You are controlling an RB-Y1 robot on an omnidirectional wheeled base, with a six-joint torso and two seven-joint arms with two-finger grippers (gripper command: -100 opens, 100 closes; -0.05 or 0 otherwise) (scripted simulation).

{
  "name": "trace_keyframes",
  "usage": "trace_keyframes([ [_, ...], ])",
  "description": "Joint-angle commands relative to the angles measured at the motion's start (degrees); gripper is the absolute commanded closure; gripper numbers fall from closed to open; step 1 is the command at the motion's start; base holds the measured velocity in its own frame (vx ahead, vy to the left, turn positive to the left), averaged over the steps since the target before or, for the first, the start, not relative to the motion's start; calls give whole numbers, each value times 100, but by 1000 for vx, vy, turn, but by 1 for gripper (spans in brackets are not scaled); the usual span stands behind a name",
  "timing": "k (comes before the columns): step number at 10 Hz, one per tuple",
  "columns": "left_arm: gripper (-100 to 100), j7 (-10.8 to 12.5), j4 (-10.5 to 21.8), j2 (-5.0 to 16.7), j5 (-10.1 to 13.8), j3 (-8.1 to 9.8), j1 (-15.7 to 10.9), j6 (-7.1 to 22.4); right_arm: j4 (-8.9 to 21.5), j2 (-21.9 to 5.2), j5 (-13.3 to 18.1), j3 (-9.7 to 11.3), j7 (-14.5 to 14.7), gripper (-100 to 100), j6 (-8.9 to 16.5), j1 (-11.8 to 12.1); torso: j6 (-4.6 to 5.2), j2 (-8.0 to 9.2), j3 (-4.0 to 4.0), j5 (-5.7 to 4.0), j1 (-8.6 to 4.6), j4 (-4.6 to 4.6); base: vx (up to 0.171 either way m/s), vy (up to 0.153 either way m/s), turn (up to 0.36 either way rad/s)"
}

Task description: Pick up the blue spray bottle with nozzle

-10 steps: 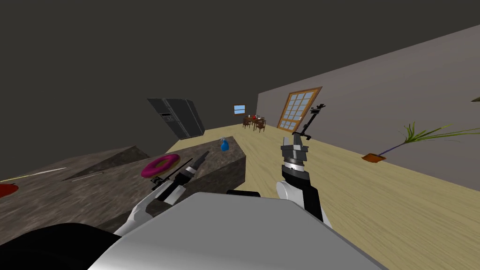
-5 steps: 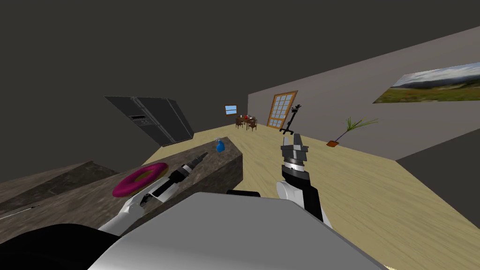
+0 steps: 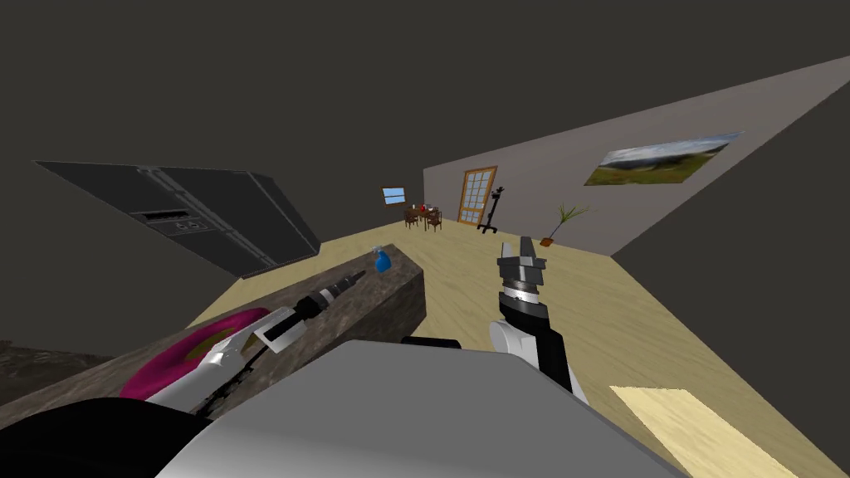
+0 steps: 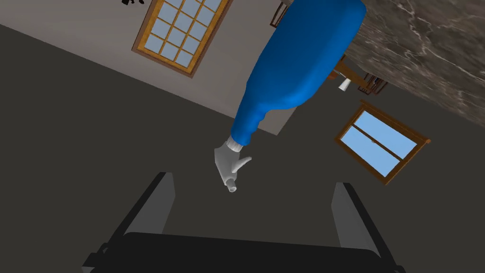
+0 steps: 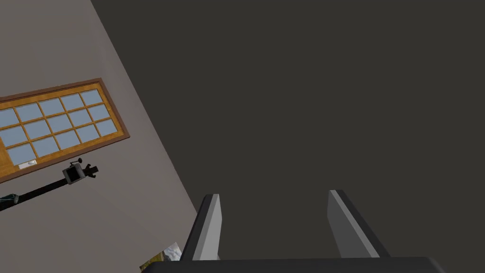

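**L gripper short of bottle**

L gripper [image 4: 252,180]: fingers apart, nothing btwn them. Just beyond the tips, in line w/ the gap: blue spray bottle [image 4: 298,57] w/ white nozzle [image 4: 230,163], standing on dark stone counter [image 4: 426,42]. R gripper [image 5: 273,193]: fingers apart too, over wood floor [image 3: 664,332].

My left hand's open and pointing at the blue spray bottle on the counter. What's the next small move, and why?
Probably ease the left gripper straight ahead. Its fingers stand open, and the blue spray bottle on the counter lies wholly beyond their tips, so there is nothing between them to close on yet.
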Motion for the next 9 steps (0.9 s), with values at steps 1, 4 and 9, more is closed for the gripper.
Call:
trace_keyframes([
  [1, -100, 22, 259, 286, -149, -74, -101, -56, 0, 0, 0, 0, 0, 0, 0, 0, 0, 0, 0, 0, 0, 0, -56, 90, -422],
  [4, -100, 33, 520, 733, -363, -198, -240, -83, 0, 0, 0, 0, 0, 0, 0, 1, -5, -5, -3, -1, -5, -1, -42, 55, -250],
  [9, -100, 39, 989, 1500, -882, -538, -568, -149, 0, -1, 0, -1, 0, 0, 0, 1, -6, -11, -7, 3, 8, -3, -43, 81, -386],
])
